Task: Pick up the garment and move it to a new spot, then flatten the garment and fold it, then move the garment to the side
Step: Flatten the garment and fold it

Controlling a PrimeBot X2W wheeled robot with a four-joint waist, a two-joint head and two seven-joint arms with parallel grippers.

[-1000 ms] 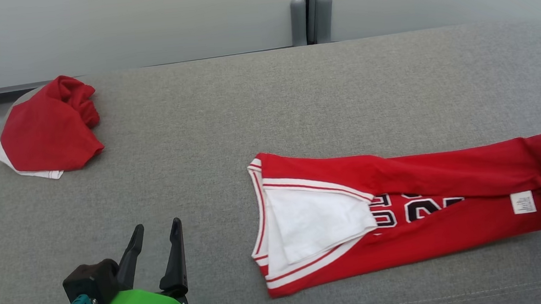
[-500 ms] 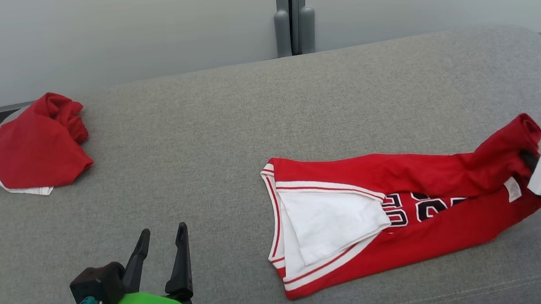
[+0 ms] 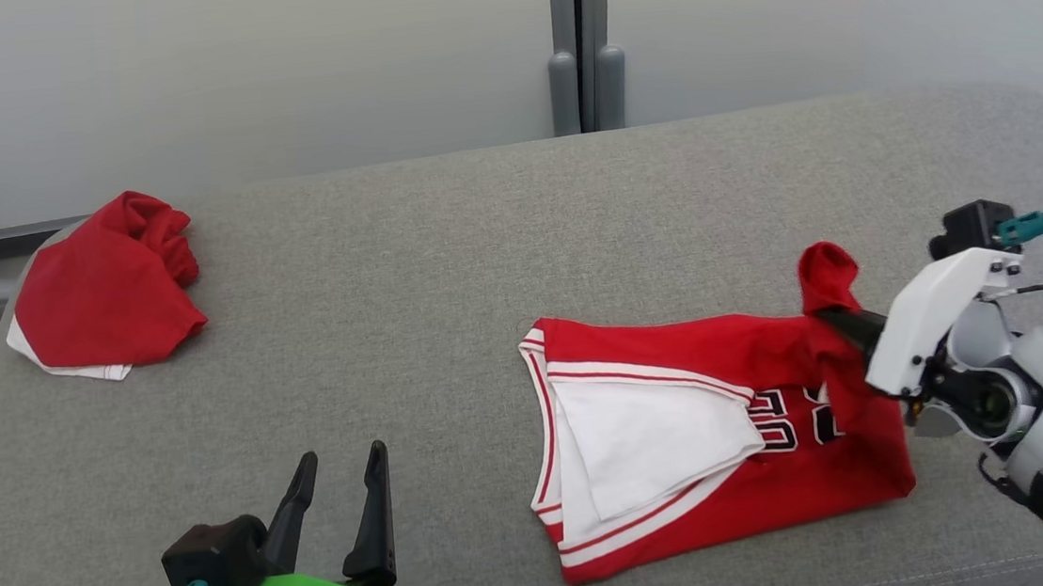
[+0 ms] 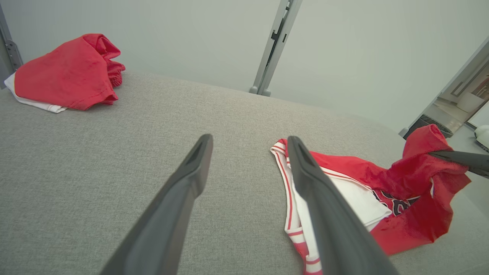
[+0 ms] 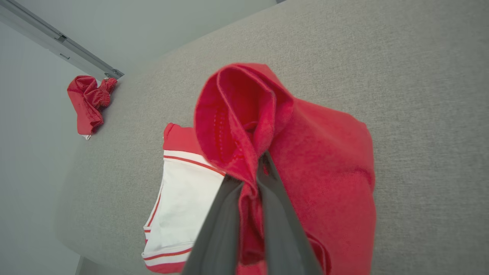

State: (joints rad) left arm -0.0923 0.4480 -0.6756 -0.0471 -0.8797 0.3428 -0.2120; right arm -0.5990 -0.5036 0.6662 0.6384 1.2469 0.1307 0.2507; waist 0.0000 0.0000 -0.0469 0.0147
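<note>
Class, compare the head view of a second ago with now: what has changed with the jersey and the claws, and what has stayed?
The right claw, shut on the right end of the jersey, has lifted it and carried it leftward over the rest, starting a fold. The left claw stays open and idle; the crumpled red garment lies where it was.

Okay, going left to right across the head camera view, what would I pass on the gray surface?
crumpled red garment → left gripper, open → red jersey → right gripper, shut on the jersey's lifted end
</note>
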